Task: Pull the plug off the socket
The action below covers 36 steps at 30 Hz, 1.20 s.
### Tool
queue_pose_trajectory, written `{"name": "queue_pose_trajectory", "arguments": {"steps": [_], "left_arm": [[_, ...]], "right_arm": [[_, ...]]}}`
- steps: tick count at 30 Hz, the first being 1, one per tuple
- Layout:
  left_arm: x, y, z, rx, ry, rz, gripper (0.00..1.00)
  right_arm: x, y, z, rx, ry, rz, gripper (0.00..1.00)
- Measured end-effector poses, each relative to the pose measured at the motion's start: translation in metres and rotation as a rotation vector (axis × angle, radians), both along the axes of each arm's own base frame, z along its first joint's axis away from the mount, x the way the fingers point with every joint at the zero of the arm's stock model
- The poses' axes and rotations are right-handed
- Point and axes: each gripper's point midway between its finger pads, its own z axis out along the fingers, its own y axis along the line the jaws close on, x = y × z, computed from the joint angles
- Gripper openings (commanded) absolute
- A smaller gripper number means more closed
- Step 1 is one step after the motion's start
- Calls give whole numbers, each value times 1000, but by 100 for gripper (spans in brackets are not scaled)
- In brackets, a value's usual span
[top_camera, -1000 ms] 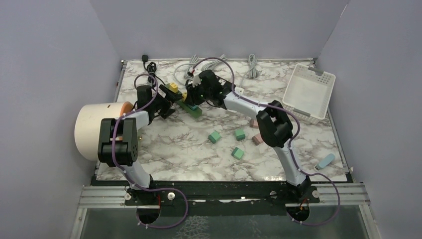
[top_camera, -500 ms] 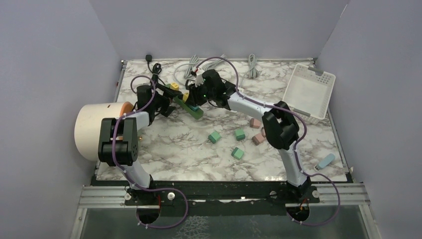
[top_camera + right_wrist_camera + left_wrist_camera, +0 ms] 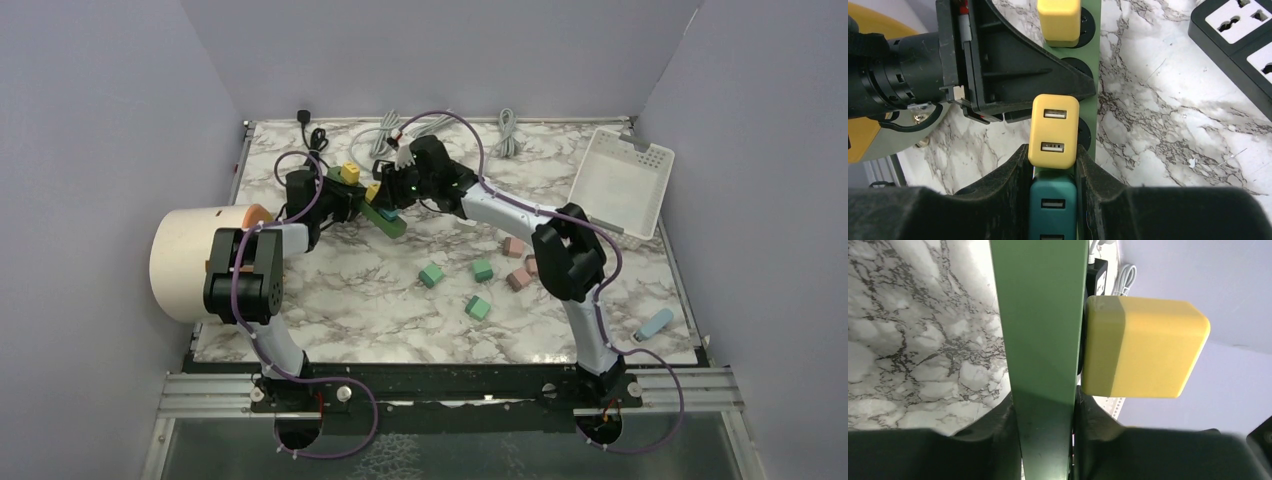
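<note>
Left tool (image 3: 1043, 415) clamps the green socket strip (image 3: 1040, 330), now shifted rightward. Right tool (image 3: 1052, 150) is closed on the teal plug (image 3: 1052, 205), beside a yellow plug (image 3: 1053, 131) on that strip.

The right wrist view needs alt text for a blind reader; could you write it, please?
The right gripper clamps a teal plug with two USB ports, seated on a green socket strip. A yellow plug sits just beyond the jaw tips, a second yellow plug farther along, and the left gripper holds the strip from the left.
</note>
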Motion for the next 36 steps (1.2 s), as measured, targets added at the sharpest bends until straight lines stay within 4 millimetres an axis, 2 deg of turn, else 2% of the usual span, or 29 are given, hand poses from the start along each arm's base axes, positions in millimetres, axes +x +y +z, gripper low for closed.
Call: {"name": "queue_pose_trajectory", "arguments": {"steps": [7,15,19,28,34,36], "left_arm": [[1,-7,3,-15,-15,-14,0],[-4,-30,14,-48,-52,-83,0],[-4,-36,22,-61,-80,-107,0],[0,-37,36,-70,-103,-101,0],[2,-32,34,-49,-98,-93,0],[0,-32,31,-42,-88,-102,0]], "right_arm": [[-1,-9,5,1,-1,-17,1],[-4,-35,20,-14,-22,-85,1],[-5,-42,28,-31,-63,-101,1],[-6,-38,45,12,-28,-7,1],[-6,-33,38,-130,-175,-72,1],[-5,-38,36,-141,-178,-88,1]]}}
